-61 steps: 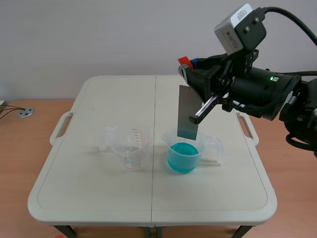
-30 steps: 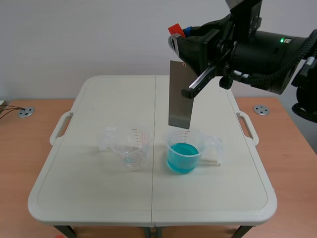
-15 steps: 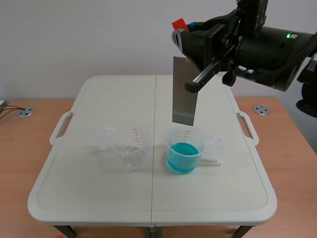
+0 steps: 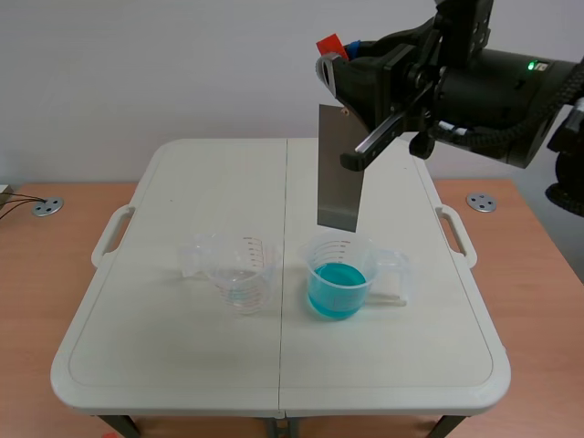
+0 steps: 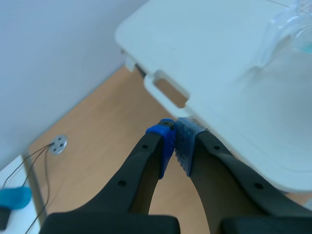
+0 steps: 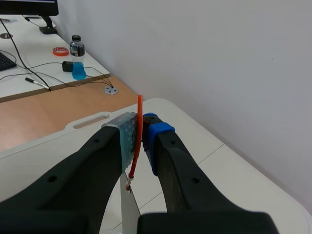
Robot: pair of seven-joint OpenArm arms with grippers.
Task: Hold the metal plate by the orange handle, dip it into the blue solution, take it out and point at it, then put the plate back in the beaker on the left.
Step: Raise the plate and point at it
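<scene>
The grey metal plate [image 4: 340,166] hangs upright above the beaker of blue solution [image 4: 338,276], its lower edge clear of the rim. My right gripper [image 4: 334,50] is shut on the plate's orange handle [image 4: 328,44], high over the table's right half. In the right wrist view the thin orange handle [image 6: 139,136] is pressed between the two pads, and the plate's top [image 6: 127,209] shows below. The clear beaker [image 4: 239,271] stands left of the blue one, with a little liquid at its bottom. My left gripper [image 5: 174,141] is shut on nothing, off the table's left edge; the scene view does not show it.
The white folding table [image 4: 182,356] has a carrying handle on each side [image 4: 111,234]. A thin stick [image 4: 388,297] lies by the blue beaker's right side. The wooden desk holds small round metal discs [image 4: 47,207]. In the left wrist view the table's handle [image 5: 168,91] lies ahead of my fingers.
The right arm lifted the plate out of the blue beaker and carried it upward. Since half a second ago it has held still. The clear beaker has not moved.
</scene>
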